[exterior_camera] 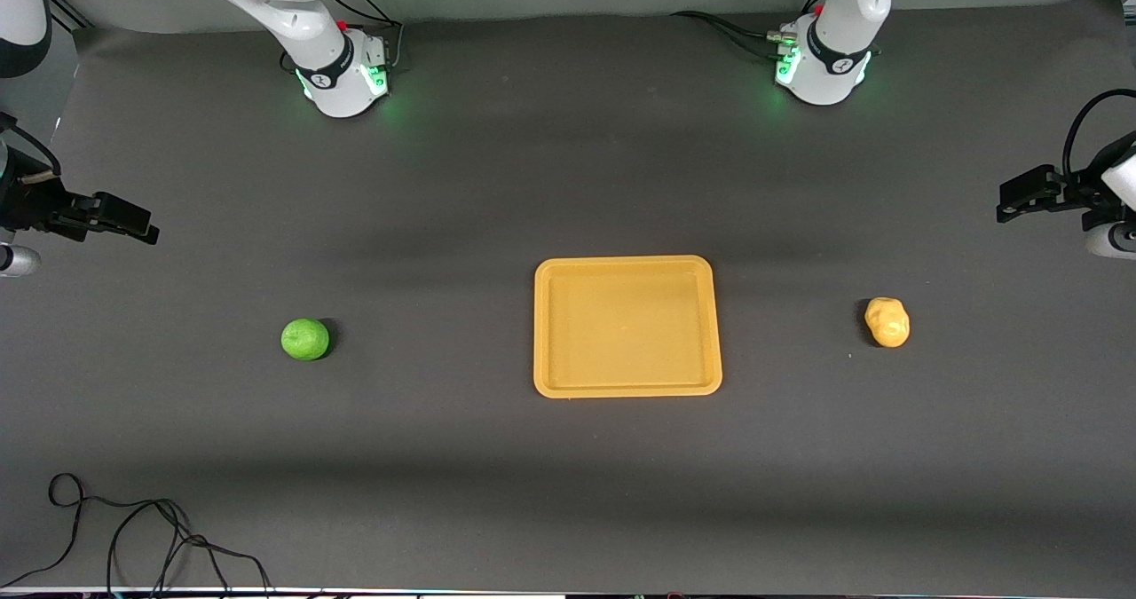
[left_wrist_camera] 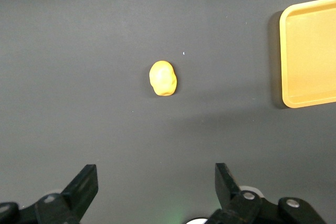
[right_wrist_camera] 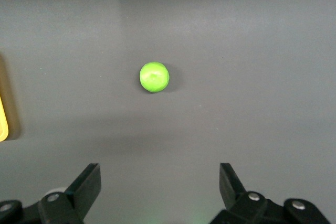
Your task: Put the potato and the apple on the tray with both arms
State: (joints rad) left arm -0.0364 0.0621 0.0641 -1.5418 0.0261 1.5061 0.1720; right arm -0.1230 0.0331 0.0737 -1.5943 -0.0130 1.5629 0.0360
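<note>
The orange-yellow tray point(exterior_camera: 540, 328) lies flat in the middle of the table with nothing on it. The green apple point(exterior_camera: 304, 339) rests on the cloth toward the right arm's end, well apart from the tray. The yellow-tan potato point(exterior_camera: 887, 321) rests toward the left arm's end. My left gripper point(exterior_camera: 1005, 201) hangs over the table's edge at its own end, open and holding nothing; its wrist view shows the potato point(left_wrist_camera: 163, 78) and a tray corner point(left_wrist_camera: 310, 56) past the left gripper point(left_wrist_camera: 156, 182). My right gripper point(exterior_camera: 146, 226) hangs open and holding nothing over its end; its view shows the apple point(right_wrist_camera: 154, 76) past the right gripper point(right_wrist_camera: 160, 182).
Both arm bases point(exterior_camera: 346, 71) point(exterior_camera: 825, 62) stand along the table edge farthest from the front camera. A loose black cable point(exterior_camera: 133, 532) lies at the near corner on the right arm's end. Dark grey cloth covers the table.
</note>
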